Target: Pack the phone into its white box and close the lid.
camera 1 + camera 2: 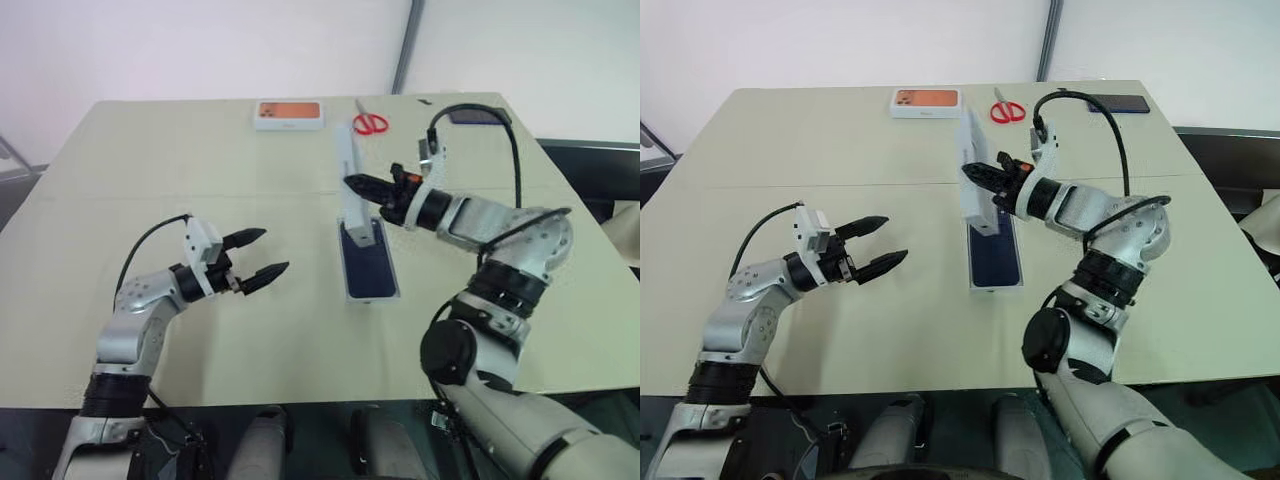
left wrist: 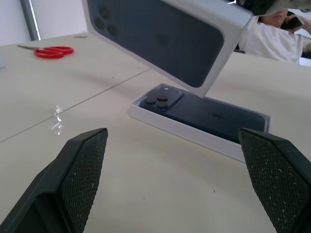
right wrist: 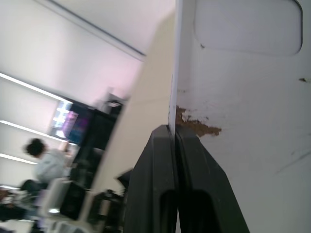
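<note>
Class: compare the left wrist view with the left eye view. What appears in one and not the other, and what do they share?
Left wrist view alone: the lid's outer face with its phone picture, and a person behind the table. Left eye view alone: the orange-picture box, the black phone, and the right gripper pinching the lid. Shared: the phone lying in the white box, red scissors.

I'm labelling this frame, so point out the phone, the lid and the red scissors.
phone (image 1: 369, 270): left eye view, middle of its dark back.
lid (image 2: 165, 41): left wrist view, its printed outer face.
red scissors (image 1: 1006, 109): right eye view, the handles.
</note>
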